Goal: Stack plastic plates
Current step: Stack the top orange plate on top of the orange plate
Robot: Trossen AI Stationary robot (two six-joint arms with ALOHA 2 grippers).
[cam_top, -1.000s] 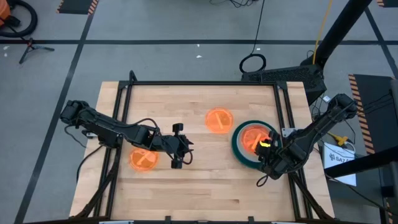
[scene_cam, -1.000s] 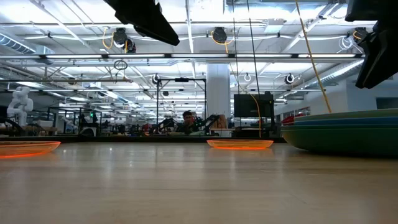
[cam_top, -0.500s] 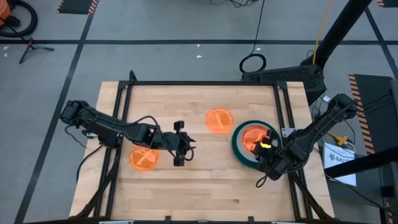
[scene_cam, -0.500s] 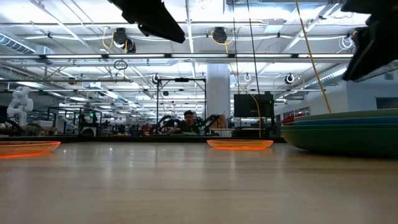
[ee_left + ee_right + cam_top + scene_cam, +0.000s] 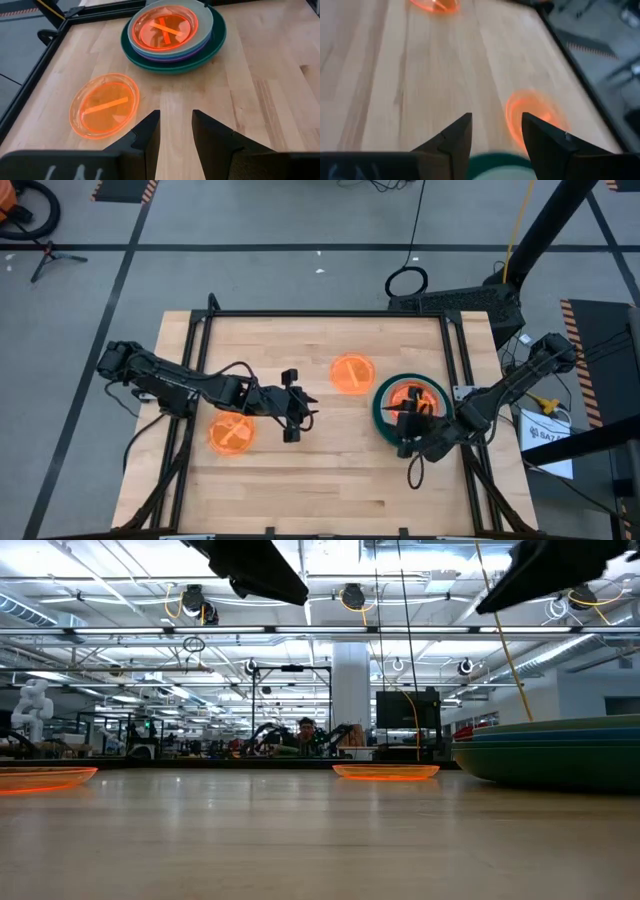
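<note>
A stack of plates rests on the table's right side, dark green at the bottom and a translucent orange plate on top. A second orange plate lies flat left of the stack toward the far edge. A third orange plate lies at the left. My left gripper hovers open between these two, pointing right, also seen as the left gripper. My right gripper hangs open over the stack's near-left rim, pointing left, also seen as the right gripper.
A black metal frame runs along the table's far and side edges. Bare wood stretches along the near edge. In the low view both arms show only as dark shapes at the top, and a person sits far behind the table.
My right gripper has swung from above the stack's middle toward the table's left and turned, now hanging over the stack's near-left rim. My left gripper has drifted a little toward the right. The plates have stayed in place.
</note>
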